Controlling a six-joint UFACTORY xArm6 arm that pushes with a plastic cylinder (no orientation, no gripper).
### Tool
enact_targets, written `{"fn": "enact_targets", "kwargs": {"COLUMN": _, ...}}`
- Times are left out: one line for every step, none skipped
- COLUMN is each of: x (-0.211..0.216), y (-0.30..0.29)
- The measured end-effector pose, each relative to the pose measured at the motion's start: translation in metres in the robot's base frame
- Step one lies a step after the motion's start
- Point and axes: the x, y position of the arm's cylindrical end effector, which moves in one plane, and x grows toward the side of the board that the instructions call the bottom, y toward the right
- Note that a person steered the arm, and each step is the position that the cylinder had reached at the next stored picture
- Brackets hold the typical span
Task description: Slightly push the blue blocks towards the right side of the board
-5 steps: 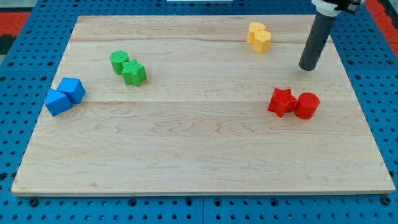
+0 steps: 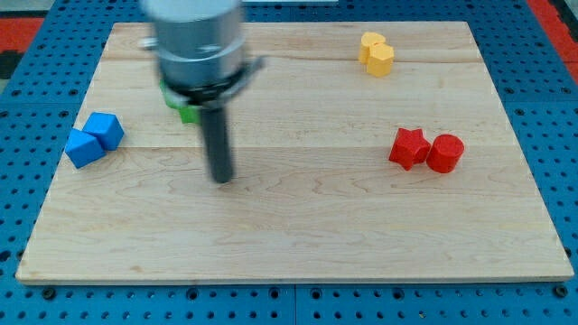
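Observation:
Two blue blocks sit touching at the board's left edge: a blue cube [image 2: 107, 130] and a blue wedge-like block [image 2: 84, 147] just below and left of it. My tip [image 2: 220, 178] is in motion low over the board to the right of them, about a quarter of the board's width away and slightly lower in the view. The arm's grey body is blurred and rises to the view's top.
Two green blocks show partly behind the arm. Two yellow blocks [image 2: 376, 53] sit at the top right. A red star [image 2: 408, 147] and a red cylinder [image 2: 445, 153] sit at the right. The wooden board [image 2: 298, 244] lies on blue pegboard.
My tip has swept from the board's upper right, near the yellow blocks, to left of centre below the green blocks. No block has moved.

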Motion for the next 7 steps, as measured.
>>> {"fn": "enact_targets", "kwargs": {"x": -0.002, "y": -0.134}}
{"fn": "enact_targets", "kwargs": {"x": -0.005, "y": -0.178}}
{"fn": "enact_targets", "kwargs": {"x": -0.007, "y": -0.178}}
{"fn": "enact_targets", "kwargs": {"x": -0.011, "y": -0.178}}
{"fn": "enact_targets", "kwargs": {"x": -0.026, "y": -0.178}}
{"fn": "enact_targets", "kwargs": {"x": -0.071, "y": -0.178}}
{"fn": "enact_targets", "kwargs": {"x": -0.087, "y": -0.146}}
